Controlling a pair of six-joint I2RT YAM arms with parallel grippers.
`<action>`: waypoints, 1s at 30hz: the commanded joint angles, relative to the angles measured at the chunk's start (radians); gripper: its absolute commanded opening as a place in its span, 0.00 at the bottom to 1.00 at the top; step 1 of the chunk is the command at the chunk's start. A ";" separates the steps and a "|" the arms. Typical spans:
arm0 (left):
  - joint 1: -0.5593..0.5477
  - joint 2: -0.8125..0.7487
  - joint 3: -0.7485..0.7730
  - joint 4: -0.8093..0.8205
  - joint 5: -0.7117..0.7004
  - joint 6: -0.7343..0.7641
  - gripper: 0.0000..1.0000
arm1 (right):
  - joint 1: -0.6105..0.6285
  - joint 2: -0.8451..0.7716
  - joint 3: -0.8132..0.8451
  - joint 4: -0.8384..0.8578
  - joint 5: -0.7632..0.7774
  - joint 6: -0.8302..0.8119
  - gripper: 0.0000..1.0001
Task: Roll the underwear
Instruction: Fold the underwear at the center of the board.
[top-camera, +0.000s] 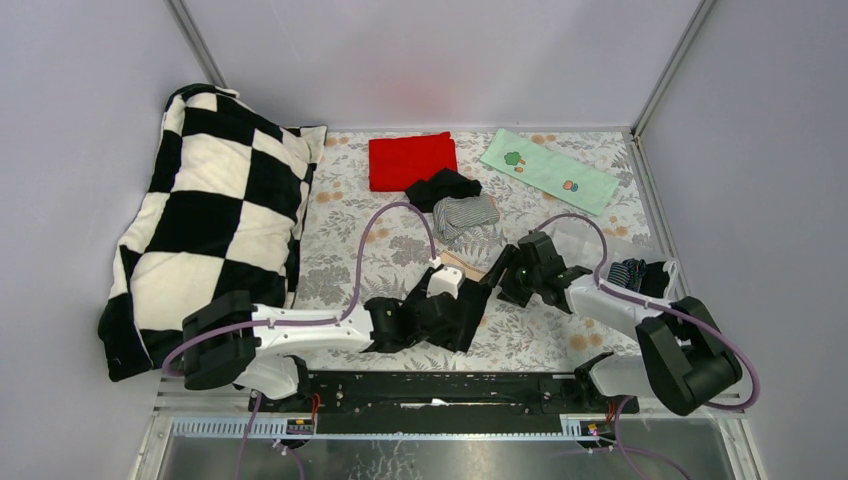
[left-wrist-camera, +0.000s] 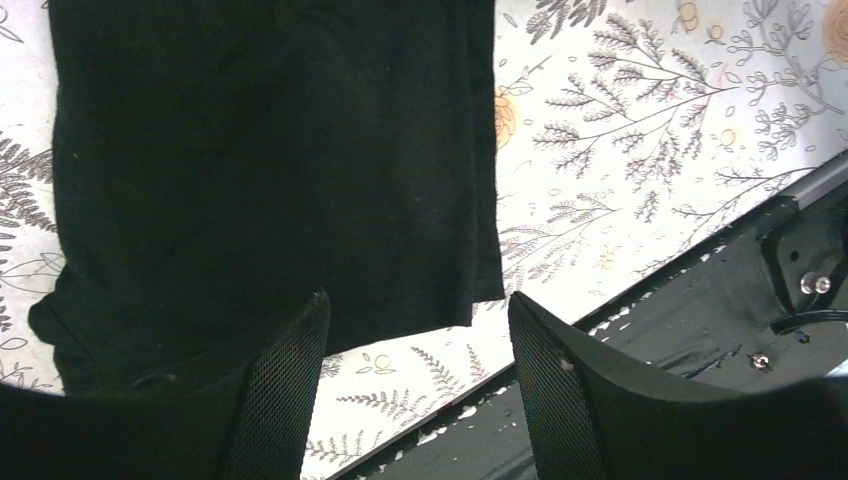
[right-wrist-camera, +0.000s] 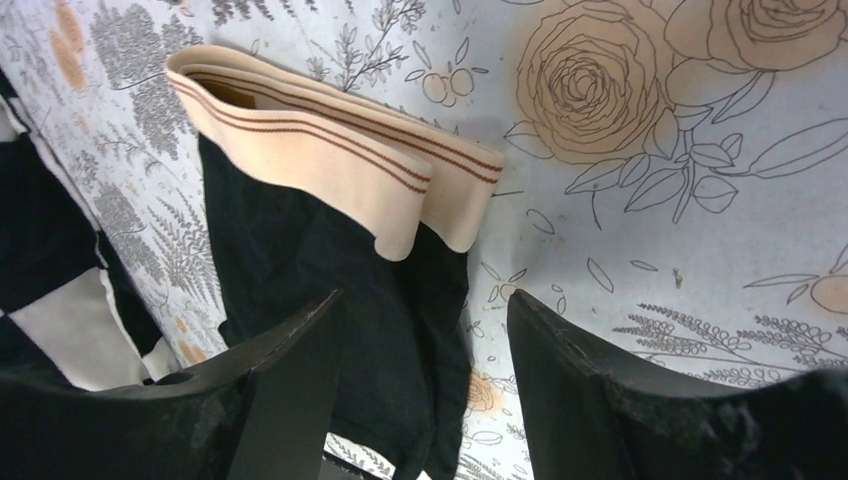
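This is a robot test cell in a lab, not a real home. Plain pale grey wall panels (top-camera: 420, 60) close the space on three sides, and slim aluminium frame posts (top-camera: 196, 40) stand at the corners. Two black and white robot arms, the left arm (top-camera: 300, 335) and the right arm (top-camera: 620, 305), are bolted to a black metal rail (top-camera: 440, 385) at the near edge of the table (top-camera: 390, 260). Thin purple cables (top-camera: 361, 250) run along them.

A white sheet printed with grey leaves and orange roses covers the table. On it lie household textiles: a black and white checkered pillow (top-camera: 215, 210), a folded red rectangular cloth (top-camera: 410, 160), a pale green cloth with cartoon prints (top-camera: 550, 170) and small black and grey striped cloth underwear (top-camera: 452, 198).
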 joint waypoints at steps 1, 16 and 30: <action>-0.019 0.015 0.035 0.045 -0.036 -0.008 0.71 | 0.003 0.066 0.064 0.007 0.014 0.016 0.67; -0.063 0.049 0.060 0.016 -0.073 -0.015 0.71 | 0.003 0.147 0.089 0.008 0.036 -0.008 0.29; -0.116 0.193 0.200 -0.091 -0.119 -0.021 0.73 | 0.002 0.145 0.063 0.025 0.029 -0.016 0.12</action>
